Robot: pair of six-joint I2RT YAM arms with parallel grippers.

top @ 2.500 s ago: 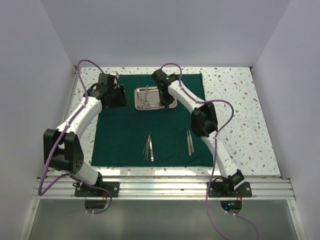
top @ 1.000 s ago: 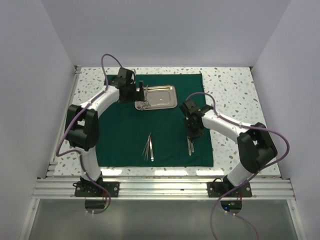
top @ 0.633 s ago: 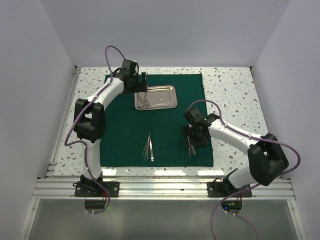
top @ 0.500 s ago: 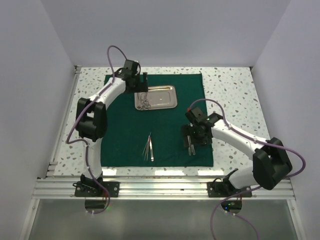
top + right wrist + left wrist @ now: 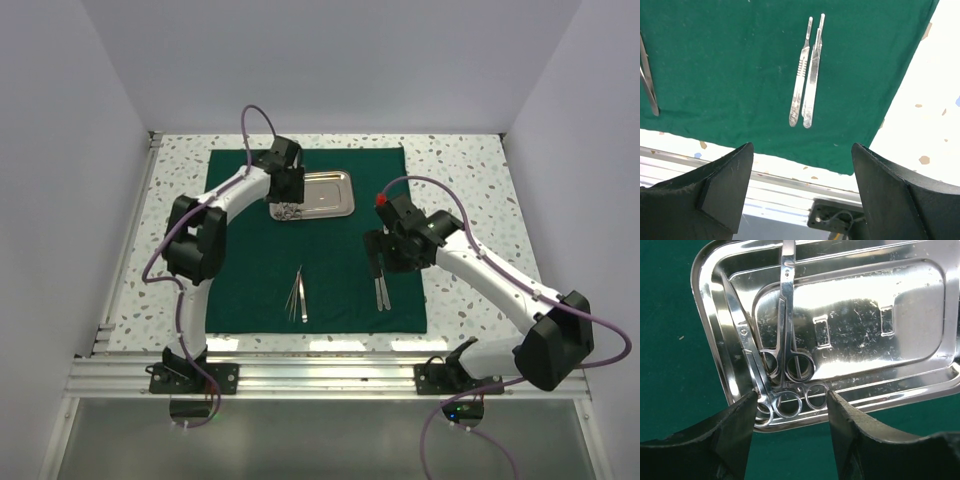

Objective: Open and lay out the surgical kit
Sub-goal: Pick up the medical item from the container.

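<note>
The surgical kit lies opened out: a dark green cloth (image 5: 250, 260) with a shiny steel tray (image 5: 335, 195) at its far side. Ring-handled scissors or clamps (image 5: 785, 365) lie in the tray's left end. My left gripper (image 5: 792, 407) (image 5: 286, 190) straddles their ring handles, jaws apart, with the fingers still just above the rings. Tweezers (image 5: 298, 295) and two flat steel handles (image 5: 807, 75) (image 5: 380, 288) lie on the cloth. My right gripper (image 5: 802, 155) (image 5: 378, 255) hangs open above those handles, holding nothing.
The cloth sits on a speckled white table (image 5: 470, 200) enclosed by white walls. An aluminium rail (image 5: 320, 375) with both arm bases runs along the near edge. The cloth's near edge and bare table (image 5: 920, 130) show under the right gripper.
My left gripper moved right over the tray's ring handles and kept its jaws apart. My right gripper opened over the flat handles and drew up and away.
</note>
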